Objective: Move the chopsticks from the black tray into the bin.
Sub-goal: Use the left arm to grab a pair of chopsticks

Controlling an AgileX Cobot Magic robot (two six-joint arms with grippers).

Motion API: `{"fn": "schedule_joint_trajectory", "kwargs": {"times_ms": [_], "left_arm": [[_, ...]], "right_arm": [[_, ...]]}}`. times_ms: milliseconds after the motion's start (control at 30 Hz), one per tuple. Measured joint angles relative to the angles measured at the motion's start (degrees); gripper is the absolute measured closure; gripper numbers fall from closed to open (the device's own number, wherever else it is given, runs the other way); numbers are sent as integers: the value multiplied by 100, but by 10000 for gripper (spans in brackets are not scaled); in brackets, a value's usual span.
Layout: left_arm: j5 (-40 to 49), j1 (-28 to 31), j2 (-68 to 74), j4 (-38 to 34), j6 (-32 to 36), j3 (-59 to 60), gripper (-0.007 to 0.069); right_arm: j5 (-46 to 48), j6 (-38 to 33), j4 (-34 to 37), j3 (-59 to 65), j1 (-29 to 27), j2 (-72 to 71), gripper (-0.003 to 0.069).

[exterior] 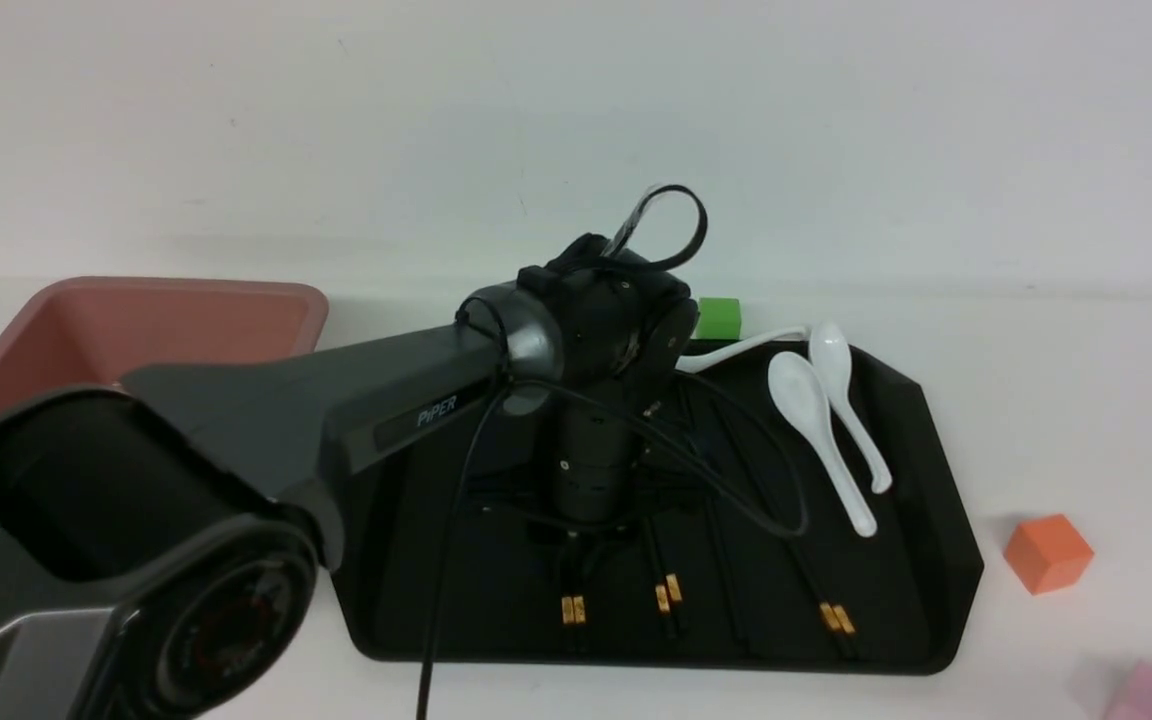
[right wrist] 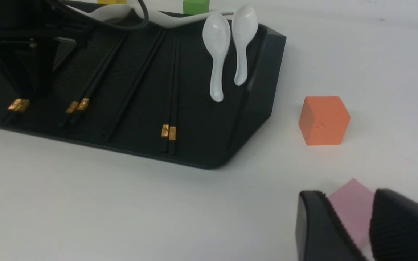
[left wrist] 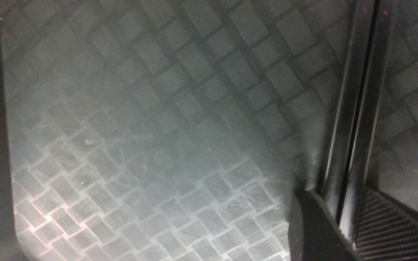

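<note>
By the tray's front edge, the left claw (exterior: 576,558) seemed to pinch chopsticks (left wrist: 370,108) lying on the tray (exterior: 936,520), the right claw (right wrist: 347,203) gaped, holding nothing, and the far-left bin (exterior: 166,325) showed none yet.

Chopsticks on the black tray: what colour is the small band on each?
Gold, on black chopsticks; clearest in the right wrist view.

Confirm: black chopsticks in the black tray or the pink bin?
In the tray: three gold-banded pairs of thin black chopsticks lie in the flat black tray; none shows in the pink plastic bin.
</note>
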Motion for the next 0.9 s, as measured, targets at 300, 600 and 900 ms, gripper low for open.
{"fn": "schedule_joint_trajectory", "kwargs": {"times_ms": [300, 600, 900], "left_arm": [[-23, -24, -65, -55, 13, 2, 507], [45, -240, -1111, -299, 174, -292, 507], [127, 791, -2576, -453, 1256, -217, 507]], "right_arm": [[0, 0, 0, 0, 0, 0, 419], [0, 0, 0, 0, 0, 0, 419], [0, 0, 0, 0, 0, 0, 419]]}}
